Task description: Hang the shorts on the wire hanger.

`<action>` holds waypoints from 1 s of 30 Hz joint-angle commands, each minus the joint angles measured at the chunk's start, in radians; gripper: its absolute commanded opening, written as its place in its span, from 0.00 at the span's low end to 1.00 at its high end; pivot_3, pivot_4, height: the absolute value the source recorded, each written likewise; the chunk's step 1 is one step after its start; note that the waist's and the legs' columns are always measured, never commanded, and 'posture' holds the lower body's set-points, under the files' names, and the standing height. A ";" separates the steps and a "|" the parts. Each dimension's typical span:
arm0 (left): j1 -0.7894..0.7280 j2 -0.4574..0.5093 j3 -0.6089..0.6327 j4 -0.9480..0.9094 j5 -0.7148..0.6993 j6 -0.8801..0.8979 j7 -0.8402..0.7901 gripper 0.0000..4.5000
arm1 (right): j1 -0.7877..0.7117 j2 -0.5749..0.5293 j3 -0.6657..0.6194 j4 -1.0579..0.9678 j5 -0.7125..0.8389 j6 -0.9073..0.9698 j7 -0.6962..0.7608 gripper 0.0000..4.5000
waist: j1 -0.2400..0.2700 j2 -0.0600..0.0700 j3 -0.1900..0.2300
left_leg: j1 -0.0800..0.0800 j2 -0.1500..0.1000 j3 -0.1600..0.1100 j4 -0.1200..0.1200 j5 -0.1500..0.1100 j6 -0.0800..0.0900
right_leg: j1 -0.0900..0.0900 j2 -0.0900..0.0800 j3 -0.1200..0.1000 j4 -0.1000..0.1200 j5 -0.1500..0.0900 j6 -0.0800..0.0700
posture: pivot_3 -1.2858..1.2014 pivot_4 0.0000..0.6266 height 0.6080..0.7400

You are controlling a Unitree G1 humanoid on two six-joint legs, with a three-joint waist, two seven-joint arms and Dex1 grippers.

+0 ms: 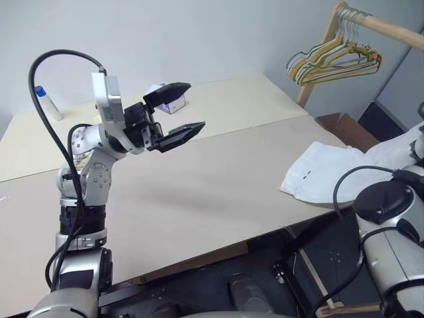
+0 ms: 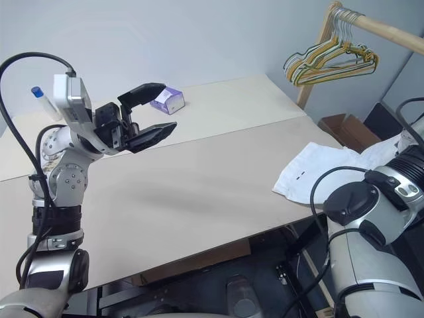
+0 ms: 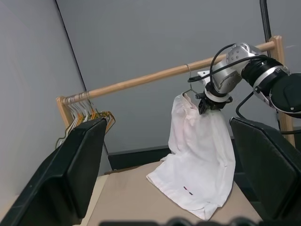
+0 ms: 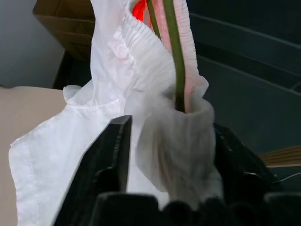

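Black fingers (image 4: 113,174) of the right gripper (image 4: 164,165) are seen partly apart, with a fold of the shorts (image 3: 200,155) between them; whether the cloth is gripped or already freed cannot be told. The shorts are hung by the waistband on the wire hanger (image 4: 175,56), whose hook is at the wooden rail (image 3: 155,75), while the lower hem lies on the table (image 1: 199,192). It is judged that the release should be finished slowly and the waistband checked before the arm is drawn away. The left gripper (image 1: 177,112) is held wide open and empty. A cardboard box (image 1: 341,127) stands beyond the table; its contents cannot be seen
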 commanded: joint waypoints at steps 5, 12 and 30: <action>0.004 0.007 0.008 -0.032 -0.013 -0.004 0.005 1.00 | 0.028 -0.006 0.139 -0.110 -0.022 -0.051 -0.026 0.99 | 0.001 0.000 0.000 | 0.000 0.000 0.000 0.000 0.000 0.000 | 0.000 0.000 0.000 0.000 0.000 0.000 | 0.43 0.00 1.00; 0.008 0.010 0.010 -0.038 -0.032 0.010 -0.004 1.00 | 0.133 -0.040 0.501 -0.301 -0.170 -0.152 -0.046 0.99 | 0.000 0.000 0.000 | 0.000 0.000 0.000 0.000 0.000 0.000 | -0.001 0.000 0.001 0.000 0.000 0.001 | 0.43 0.00 1.00; 0.241 0.174 0.112 -0.077 0.081 0.045 0.182 1.00 | 0.435 -0.108 1.107 -0.490 -0.055 -0.749 0.694 0.99 | 0.048 -0.002 0.000 | 0.000 -0.001 -0.004 -0.001 -0.002 0.003 | 0.001 0.002 0.002 -0.002 -0.002 0.004 | 0.50 0.00 1.00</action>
